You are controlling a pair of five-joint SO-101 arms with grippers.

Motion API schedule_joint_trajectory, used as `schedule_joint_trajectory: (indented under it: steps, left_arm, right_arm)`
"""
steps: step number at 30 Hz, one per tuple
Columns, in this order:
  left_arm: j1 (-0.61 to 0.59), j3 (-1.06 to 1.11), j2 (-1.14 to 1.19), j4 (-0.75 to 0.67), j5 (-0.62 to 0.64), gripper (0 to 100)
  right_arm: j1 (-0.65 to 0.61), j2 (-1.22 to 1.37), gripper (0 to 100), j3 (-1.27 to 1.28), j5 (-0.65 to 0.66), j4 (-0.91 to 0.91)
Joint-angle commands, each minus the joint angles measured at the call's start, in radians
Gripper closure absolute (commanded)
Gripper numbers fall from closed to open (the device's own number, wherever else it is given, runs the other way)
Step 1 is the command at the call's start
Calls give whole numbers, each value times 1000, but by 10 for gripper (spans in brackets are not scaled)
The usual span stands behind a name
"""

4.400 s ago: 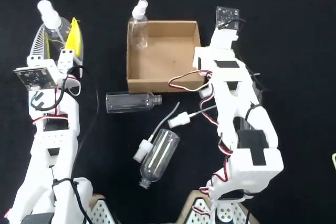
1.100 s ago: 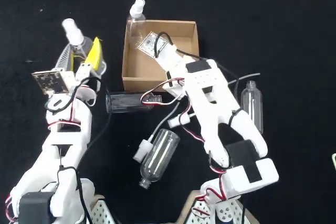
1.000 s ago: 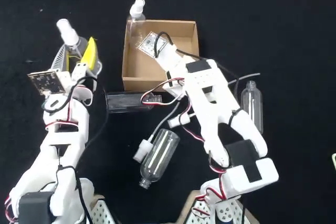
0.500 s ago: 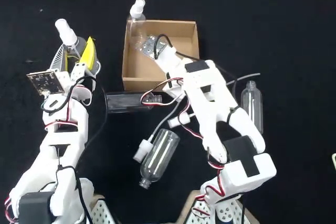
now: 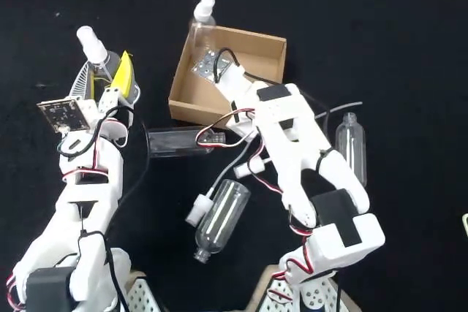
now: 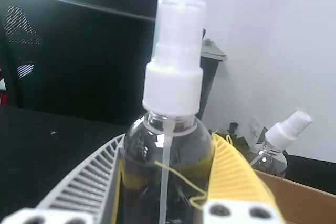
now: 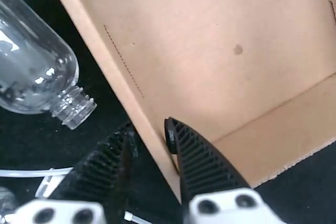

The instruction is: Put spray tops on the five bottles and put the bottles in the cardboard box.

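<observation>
Cardboard box (image 5: 248, 56) has skewed, wall pinched by right gripper (image 7: 149, 130); left gripper (image 5: 107, 65) clasps one of five bottles (image 6: 165, 153).

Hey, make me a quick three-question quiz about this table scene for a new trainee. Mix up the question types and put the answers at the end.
1. True or false: the bottle in the left gripper already wears a spray top.
2. What is the right gripper shut on? A) a wall of the cardboard box B) a loose tube C) a bottle's neck
3. Fill in: ___ bottles on the table have no spray top.
Key: 1 true. 2 A. 3 three: one by the box front, one low in the middle, one at the right.
</observation>
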Motion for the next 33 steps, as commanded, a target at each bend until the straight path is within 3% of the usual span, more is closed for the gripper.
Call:
schedule_joint_trajectory:
  steps: [1,14,21,28,33]
  left_arm:
    - [-5,-24,-20,-31,14,970]
    - [27,-36,-20,-31,14,970]
    - [84,-87,-8,-25,14,970]
    - [91,-159,-8,-20,132,970]
    - [159,-140,-8,-20,124,970]
  right_arm:
    - [-6,-7,955,-59,8,6]
    - [-6,-15,944,-62,3,8]
    - [-8,-15,715,-65,-2,9]
    - [-6,-114,719,-67,-3,54]
    - [-3,-277,719,-65,-18,137]
